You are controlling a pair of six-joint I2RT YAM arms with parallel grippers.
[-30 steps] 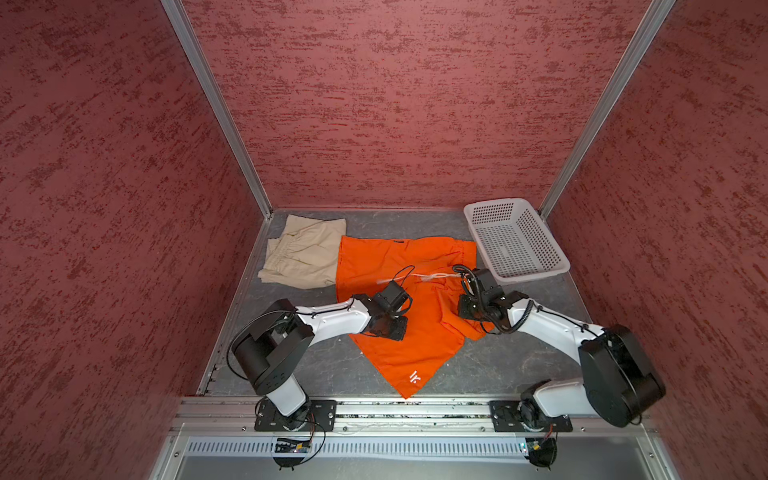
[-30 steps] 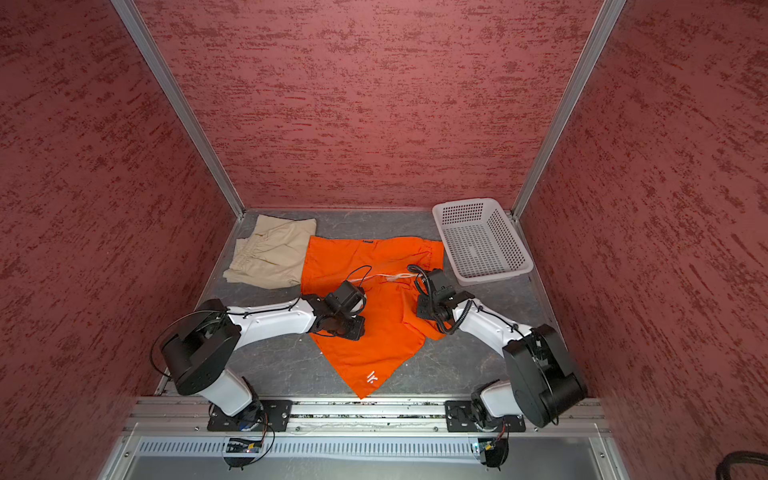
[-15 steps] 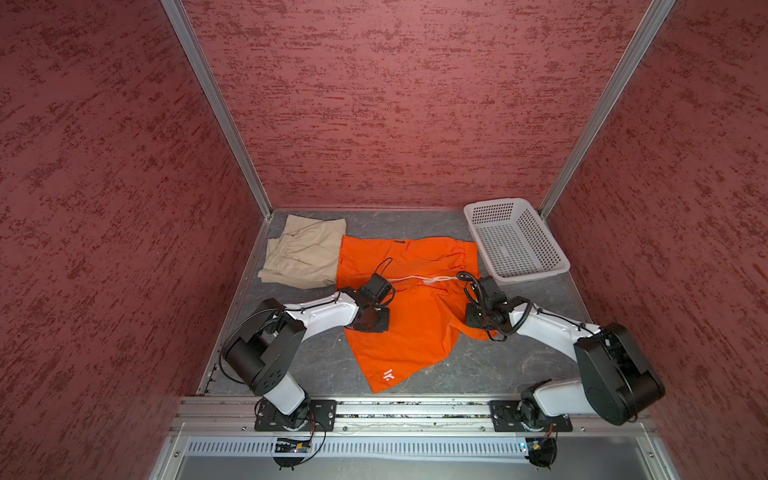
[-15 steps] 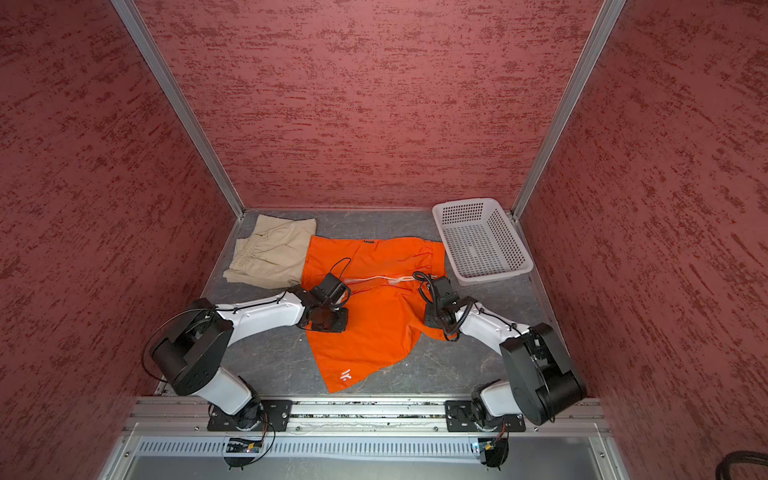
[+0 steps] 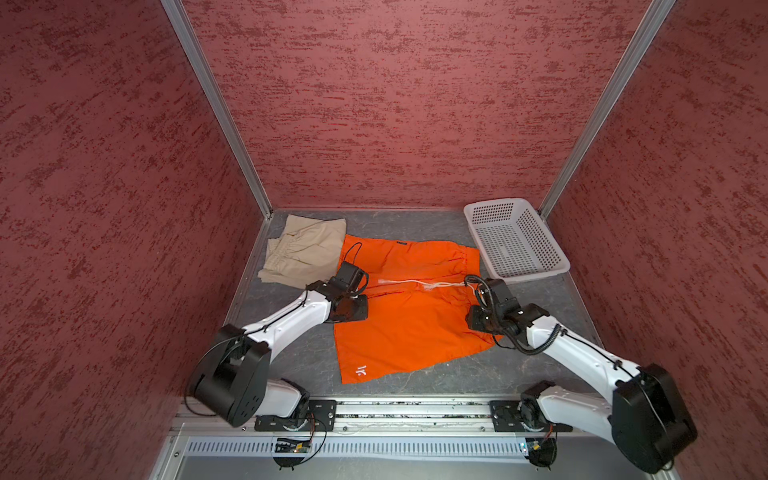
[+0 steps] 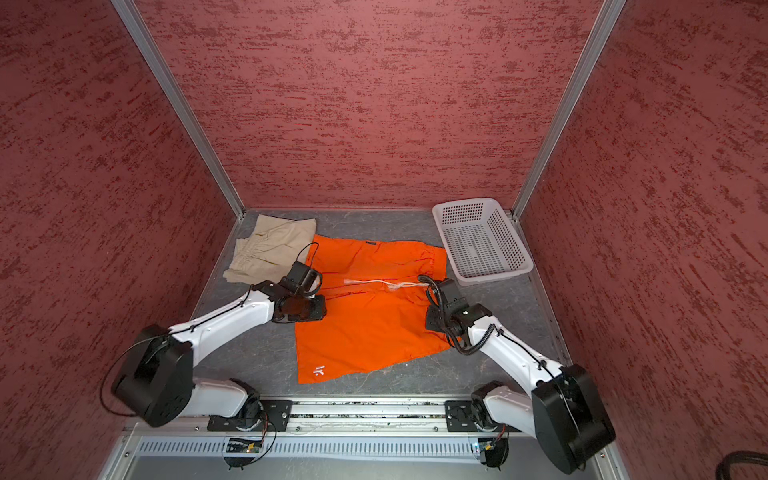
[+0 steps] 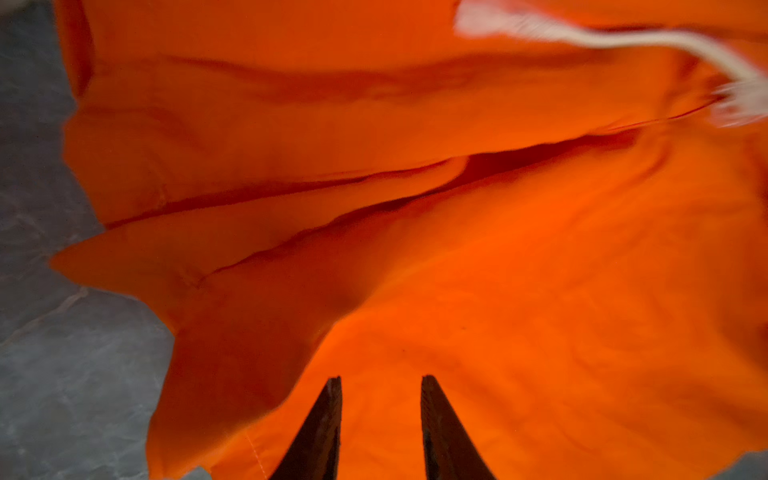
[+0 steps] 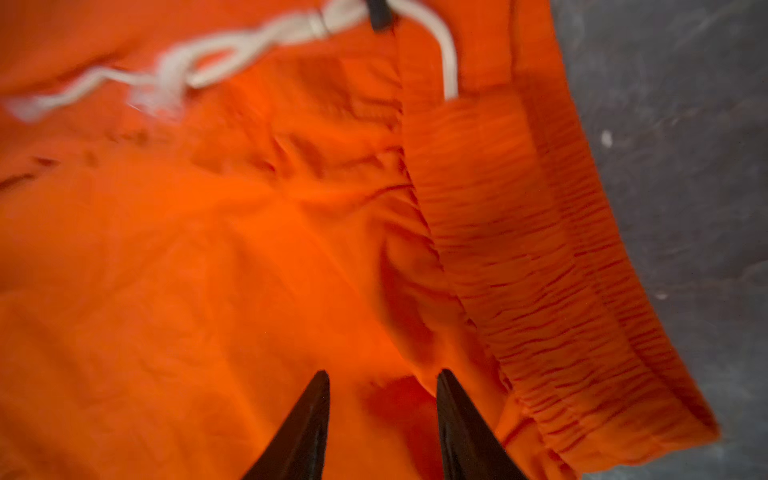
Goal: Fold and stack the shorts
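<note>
**Desk:** What are your grippers doing?

**Floor:** Your left gripper (image 7: 380, 379) is released. Its jaws are parted with nothing between them, low over the orange shorts (image 5: 407, 328) at their 9 o'clock edge. Your right gripper (image 8: 382, 374) is also let go, jaws apart above the gathered waistband (image 8: 519, 249) at the 3 o'clock edge.

**Desk:** And where do the shorts lie?

**Floor:** The orange pair lies spread and rumpled mid-table (image 5: 415, 220). A white drawstring (image 5: 415, 284) trails across its middle and a white logo (image 5: 360, 371) marks its 7 o'clock corner. The beige shorts (image 5: 305, 253) sit at 10 o'clock from it, edges meeting. The white basket (image 5: 496, 204) stands at 2 o'clock, just beside the waistband corner.
</note>
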